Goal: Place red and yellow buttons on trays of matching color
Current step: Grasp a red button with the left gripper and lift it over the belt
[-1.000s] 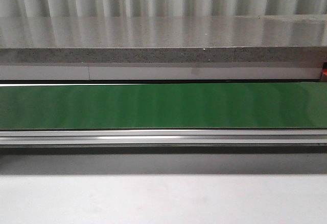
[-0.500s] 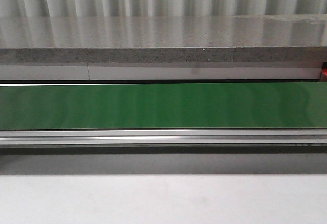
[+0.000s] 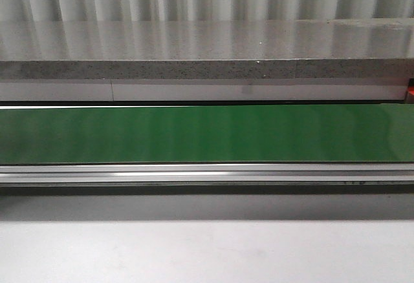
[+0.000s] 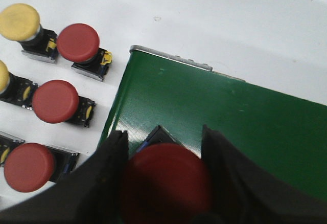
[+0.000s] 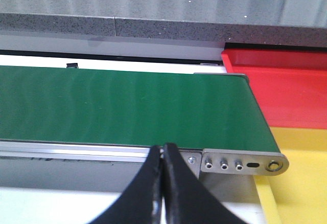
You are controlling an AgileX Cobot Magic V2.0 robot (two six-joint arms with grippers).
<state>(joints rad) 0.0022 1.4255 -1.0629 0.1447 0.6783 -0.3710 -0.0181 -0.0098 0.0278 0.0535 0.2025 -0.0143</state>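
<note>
Now your left gripper [image 4: 163,183] clamps a red button [image 4: 166,175] over the belt [image 4: 230,132]; right gripper [image 5: 163,183] pinched empty, trays at 3 o'clock.

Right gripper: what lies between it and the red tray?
In the right wrist view, only the bare green belt and its metal end plate lie between the right gripper and red tray.

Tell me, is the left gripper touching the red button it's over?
Touching. In the left wrist view the left gripper's fingers press both sides of the red button, no gap, above the green belt.
</note>
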